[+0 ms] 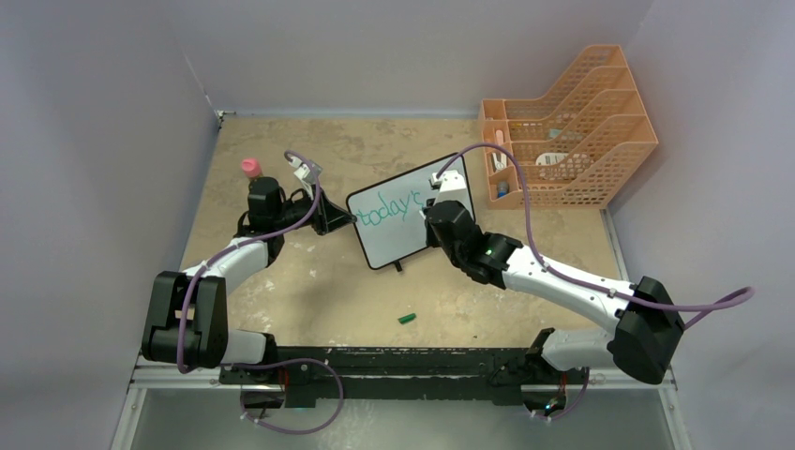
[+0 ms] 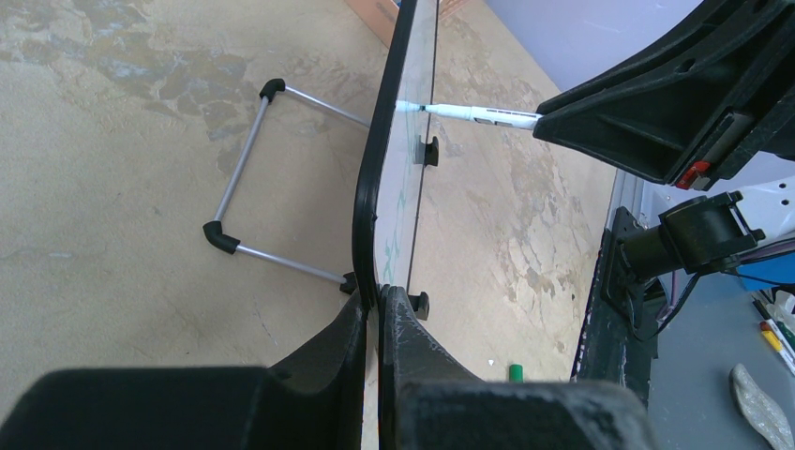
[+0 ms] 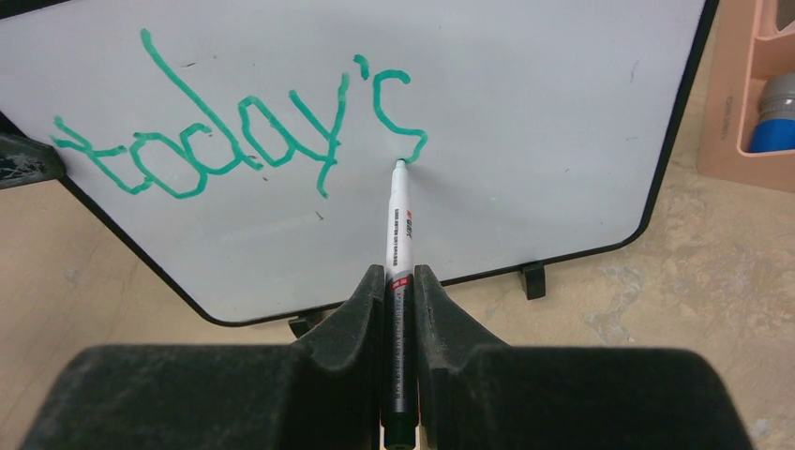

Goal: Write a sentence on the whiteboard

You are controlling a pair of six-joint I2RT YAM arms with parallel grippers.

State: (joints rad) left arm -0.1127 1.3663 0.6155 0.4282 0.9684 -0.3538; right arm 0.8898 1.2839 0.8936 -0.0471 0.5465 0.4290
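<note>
Our left gripper (image 2: 373, 314) pinches the left edge of the whiteboard (image 1: 398, 241), which stands on its feet to the left of the orange rack (image 1: 572, 131). Our right gripper (image 3: 401, 281) is clamped on the marker (image 3: 397, 211), and we see its tip touching the board at the tail of the green "today's".

orange rack (image 1: 611, 155) contents indistinct, whiteboard (image 3: 525, 112) top cropped
</note>
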